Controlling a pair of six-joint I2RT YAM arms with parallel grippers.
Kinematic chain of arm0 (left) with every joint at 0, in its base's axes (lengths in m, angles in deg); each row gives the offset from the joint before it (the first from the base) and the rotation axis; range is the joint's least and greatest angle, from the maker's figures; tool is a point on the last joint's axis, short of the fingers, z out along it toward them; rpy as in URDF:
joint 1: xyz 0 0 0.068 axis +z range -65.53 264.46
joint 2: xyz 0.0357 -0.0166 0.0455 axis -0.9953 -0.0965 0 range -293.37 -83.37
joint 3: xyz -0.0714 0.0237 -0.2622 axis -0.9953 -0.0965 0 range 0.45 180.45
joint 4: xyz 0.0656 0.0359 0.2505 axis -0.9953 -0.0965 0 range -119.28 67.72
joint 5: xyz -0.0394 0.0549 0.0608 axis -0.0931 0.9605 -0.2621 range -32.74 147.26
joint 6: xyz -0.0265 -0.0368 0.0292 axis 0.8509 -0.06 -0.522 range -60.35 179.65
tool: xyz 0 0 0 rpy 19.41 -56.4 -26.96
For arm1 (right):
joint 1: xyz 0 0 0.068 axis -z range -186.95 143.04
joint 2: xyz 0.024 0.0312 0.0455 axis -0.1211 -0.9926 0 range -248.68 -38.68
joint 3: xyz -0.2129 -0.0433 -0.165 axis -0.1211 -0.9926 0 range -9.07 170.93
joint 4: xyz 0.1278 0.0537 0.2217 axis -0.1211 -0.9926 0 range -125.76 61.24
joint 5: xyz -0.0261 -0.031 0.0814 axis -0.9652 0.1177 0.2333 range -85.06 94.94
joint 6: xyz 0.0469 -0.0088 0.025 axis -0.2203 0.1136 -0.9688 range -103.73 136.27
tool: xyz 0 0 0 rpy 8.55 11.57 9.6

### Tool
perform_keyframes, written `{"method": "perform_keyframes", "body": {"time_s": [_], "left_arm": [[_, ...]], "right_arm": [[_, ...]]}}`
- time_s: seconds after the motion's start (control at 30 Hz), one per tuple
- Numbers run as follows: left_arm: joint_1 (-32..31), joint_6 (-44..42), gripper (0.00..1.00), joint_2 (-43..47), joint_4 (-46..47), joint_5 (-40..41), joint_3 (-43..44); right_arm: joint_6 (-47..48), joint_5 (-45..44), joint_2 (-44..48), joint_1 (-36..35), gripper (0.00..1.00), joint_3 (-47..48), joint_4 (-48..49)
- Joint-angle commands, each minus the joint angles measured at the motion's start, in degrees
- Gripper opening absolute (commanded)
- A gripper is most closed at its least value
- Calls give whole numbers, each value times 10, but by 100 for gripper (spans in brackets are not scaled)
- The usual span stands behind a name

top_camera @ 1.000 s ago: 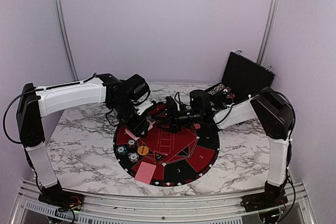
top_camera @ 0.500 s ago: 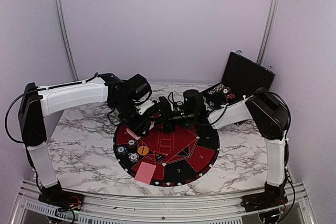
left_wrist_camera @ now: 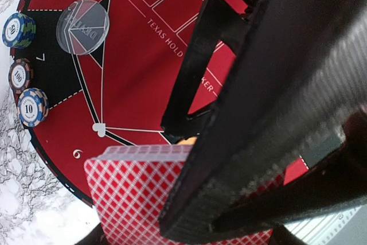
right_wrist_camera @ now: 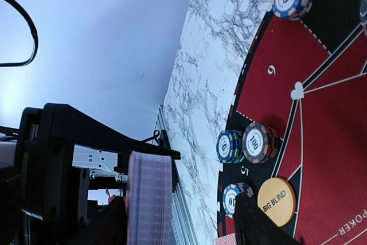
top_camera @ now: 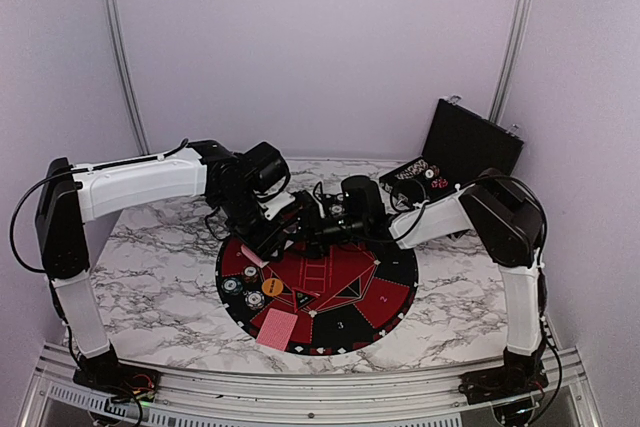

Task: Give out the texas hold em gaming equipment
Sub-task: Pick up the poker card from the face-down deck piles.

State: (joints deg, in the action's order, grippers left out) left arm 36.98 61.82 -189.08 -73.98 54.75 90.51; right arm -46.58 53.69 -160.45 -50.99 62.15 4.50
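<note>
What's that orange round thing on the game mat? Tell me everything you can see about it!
The orange disc is a flat, round token, smooth like plastic, with BIG BLIND printed across it in dark letters. It lies flat, writing side up, on the round mat, partly on a black patch and partly on red. Small chip stacks stand close beside it but apart from it. Only the mat seems to touch it.

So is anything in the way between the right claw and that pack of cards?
Nothing visible does. The card deck, held in the left gripper, sits right in front of the right gripper, whose jaws stand open, with only air between them.
</note>
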Motion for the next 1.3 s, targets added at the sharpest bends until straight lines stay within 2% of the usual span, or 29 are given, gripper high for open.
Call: {"method": "perform_keyframes", "body": {"time_s": [0.0,0.13,0.47,1.07,1.27], "left_arm": [[-3,-4,31,0,-10,3,17],[-3,-5,31,3,-10,5,15],[-3,-7,31,3,-10,6,11],[-1,-9,31,-1,-10,11,2],[3,-9,31,0,-10,12,-1]], "right_arm": [[21,-10,-11,0,58,19,-23],[34,-22,-2,7,55,12,-36],[66,-44,25,19,54,9,-72],[63,-40,76,25,58,-11,-57],[60,-42,88,30,54,-27,-51]]}}
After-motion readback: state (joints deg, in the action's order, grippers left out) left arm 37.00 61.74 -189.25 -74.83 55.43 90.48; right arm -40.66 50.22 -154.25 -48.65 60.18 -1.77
